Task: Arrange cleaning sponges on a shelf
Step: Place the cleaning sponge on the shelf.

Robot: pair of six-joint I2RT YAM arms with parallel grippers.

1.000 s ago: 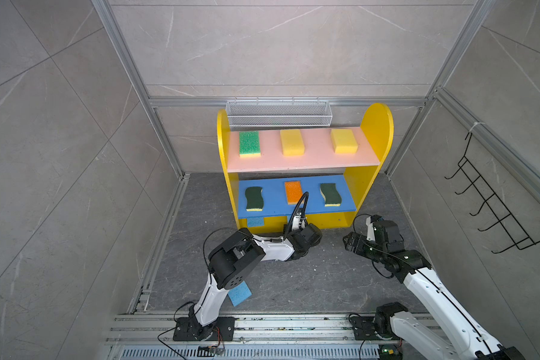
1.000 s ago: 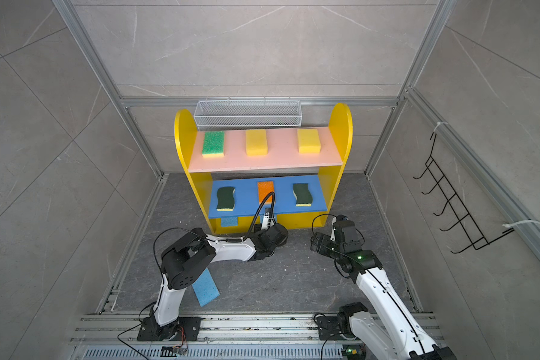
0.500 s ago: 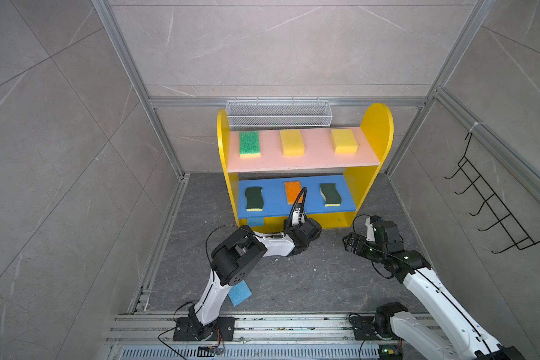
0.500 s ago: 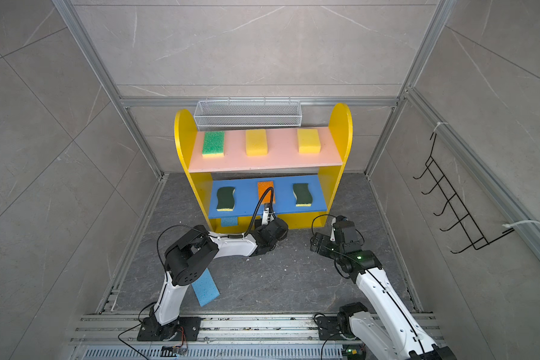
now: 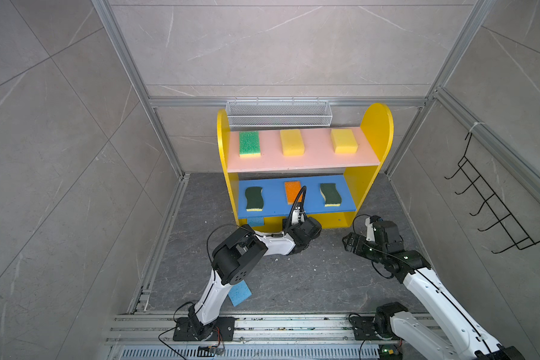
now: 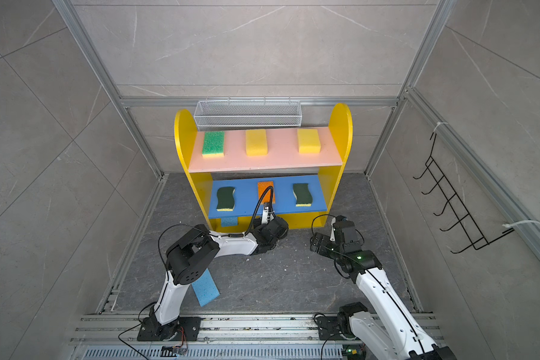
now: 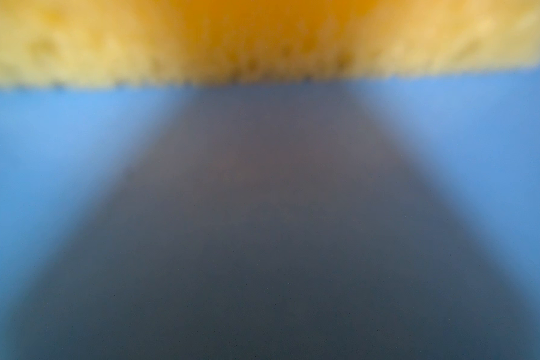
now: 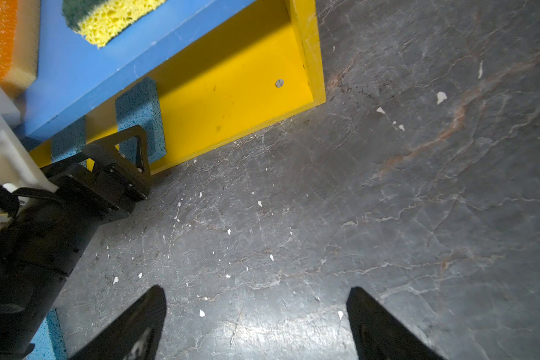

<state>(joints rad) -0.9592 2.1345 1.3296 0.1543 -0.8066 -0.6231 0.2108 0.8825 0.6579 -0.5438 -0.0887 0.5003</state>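
Rear wall: white mesh basket (image 5: pixel 278 113) hung on the aluminium crossbar (image 5: pixel 184 102), seen in both top views (image 6: pixel 247 113). Looks bare inside.

Right-hand wall: black wire hook rack (image 5: pixel 493 196), fastened to the frame rail with white zip ties (image 6: pixel 522 223).

Floor (image 5: pixel 309 280): dark veined stone, rust-brown streak, scattered white crumbs (image 8: pixel 441 97).

Walls (image 5: pixel 278 46): large grey marbled tiles.

Front edge: slotted metal rails (image 5: pixel 293 324), loose cables.

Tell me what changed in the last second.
The left arm eased slightly toward the shelf; the left pincer sits at a light-blue sponge on the yellow base, grip unclear. The right arm, the open right pincer and the other sponges stayed put.
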